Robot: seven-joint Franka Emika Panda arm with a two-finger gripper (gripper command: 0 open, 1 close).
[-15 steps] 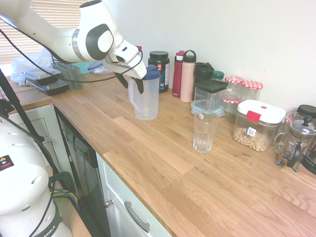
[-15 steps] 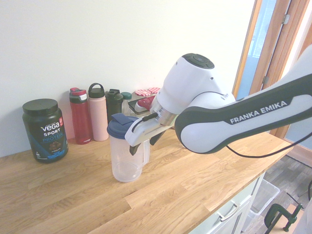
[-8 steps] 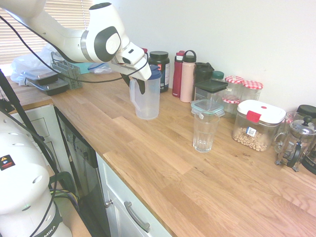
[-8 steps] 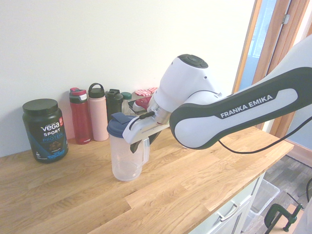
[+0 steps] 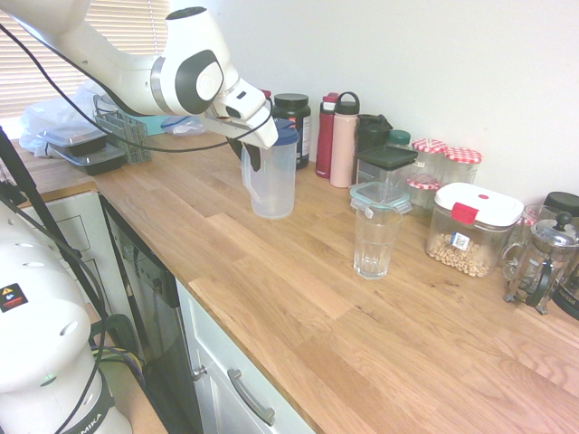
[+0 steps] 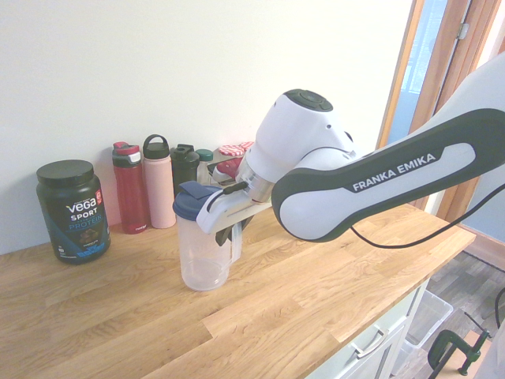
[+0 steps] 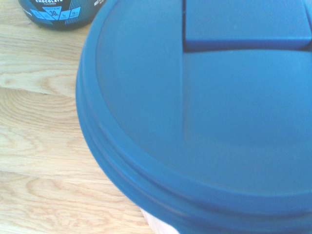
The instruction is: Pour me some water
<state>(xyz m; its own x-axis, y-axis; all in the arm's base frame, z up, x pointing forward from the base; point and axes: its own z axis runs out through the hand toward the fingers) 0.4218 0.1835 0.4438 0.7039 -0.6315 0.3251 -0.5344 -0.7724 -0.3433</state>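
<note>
gripper (image 6: 233, 233) at the handle (image 6: 237, 246) of the lidded pitcher (image 5: 280, 185), which stands upright on the counter (image 5: 271, 289); whether the fingers are clamped cannot be told. a firm, centred grip should precede a level lift. the arm reaches over, wrist slanting downward beside the lid (image 7: 146, 97).

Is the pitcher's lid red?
No, the second exterior view shows a dark blue lid on the pitcher.

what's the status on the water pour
Hand at the pitcher's handle, grip unconfirmed. Lidded pitcher upright on counter. Glass upright, farther along.
</note>
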